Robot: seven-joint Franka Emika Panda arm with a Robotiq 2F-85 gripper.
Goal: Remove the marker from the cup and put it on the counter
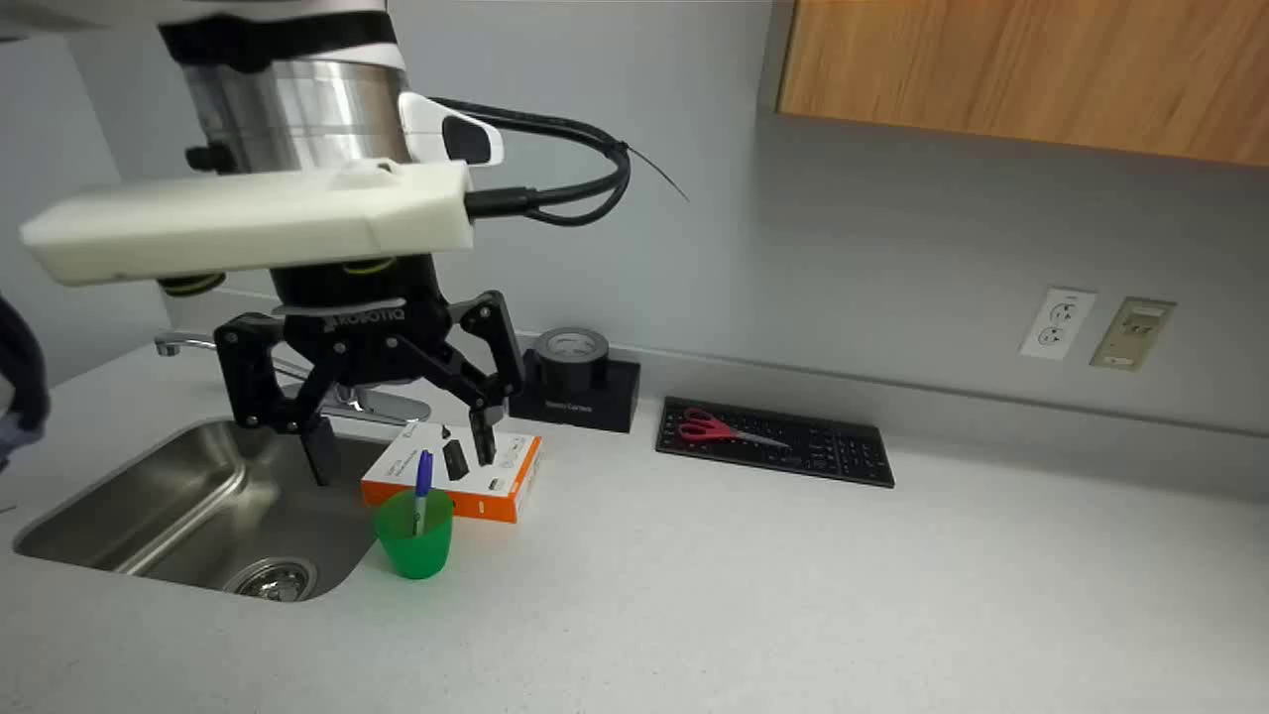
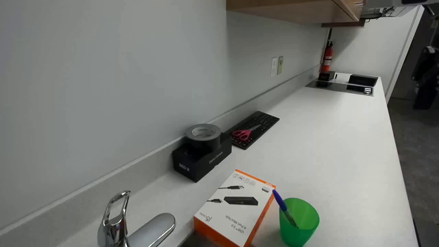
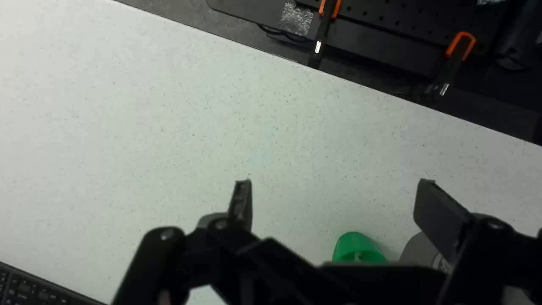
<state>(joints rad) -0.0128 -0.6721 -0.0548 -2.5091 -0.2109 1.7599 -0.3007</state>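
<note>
The marker (image 1: 424,474) has a blue cap and a pale barrel. It leans inside the green cup (image 1: 408,551), cap up above the rim. In an exterior view the marker (image 2: 281,201) rests against the rim of the cup (image 2: 299,236) on the box side. The cup stands on the white counter (image 1: 793,595). My gripper (image 1: 402,458) is open and empty, its fingers spread above and behind the cup. In the wrist view the gripper (image 3: 335,182) covers part of the cup (image 3: 351,245), and only a bit of the marker (image 3: 358,256) shows.
A white and orange box (image 1: 496,476) lies right beside the cup. The sink (image 1: 149,516) and faucet (image 2: 115,226) are next to it. A black box (image 2: 202,164) with a tape roll (image 2: 204,137) and a keyboard (image 1: 833,451) with red scissors (image 1: 706,426) stand along the wall.
</note>
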